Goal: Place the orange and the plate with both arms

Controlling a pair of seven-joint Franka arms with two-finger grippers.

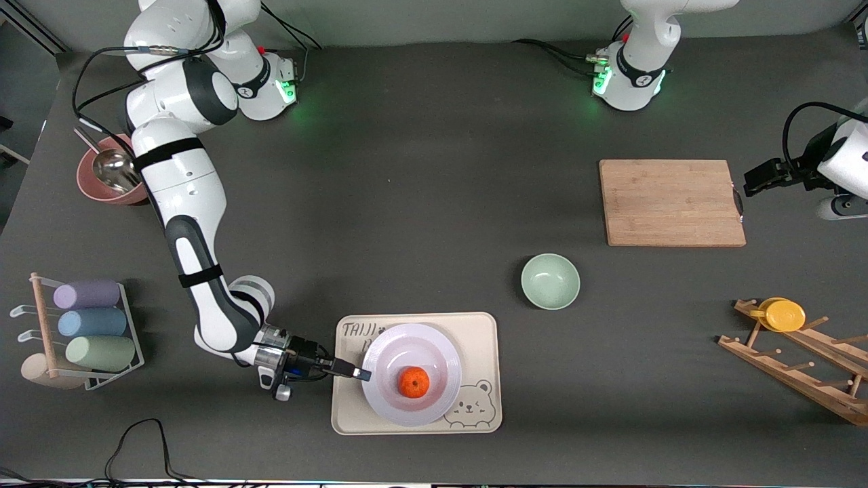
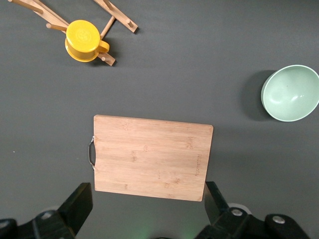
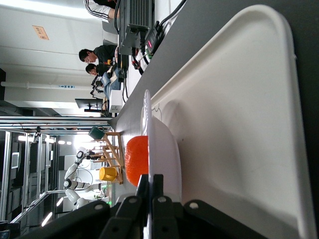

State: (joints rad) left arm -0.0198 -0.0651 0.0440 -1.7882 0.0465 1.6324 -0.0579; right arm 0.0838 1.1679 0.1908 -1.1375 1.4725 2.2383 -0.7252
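Note:
The pale plate (image 1: 434, 347) lies on the beige bear-printed tray (image 1: 485, 324) near the front camera, with the orange (image 1: 413, 382) in its middle. My right gripper (image 1: 357, 372) is shut on the plate's rim on the side toward the right arm's end of the table. In the right wrist view the fingers (image 3: 151, 185) pinch the thin plate rim (image 3: 162, 144), the orange (image 3: 136, 159) sits just past them, and the tray (image 3: 239, 124) lies under the plate. My left gripper (image 2: 148, 206) is open and empty, high over the table beside the wooden cutting board (image 2: 152, 157).
A mint-green bowl (image 1: 550, 280) stands between tray and cutting board (image 1: 671, 202). A wooden rack with a yellow cup (image 1: 784, 315) is at the left arm's end. A cup rack (image 1: 88, 325) and a reddish bowl with a metal ladle (image 1: 108, 176) are at the right arm's end.

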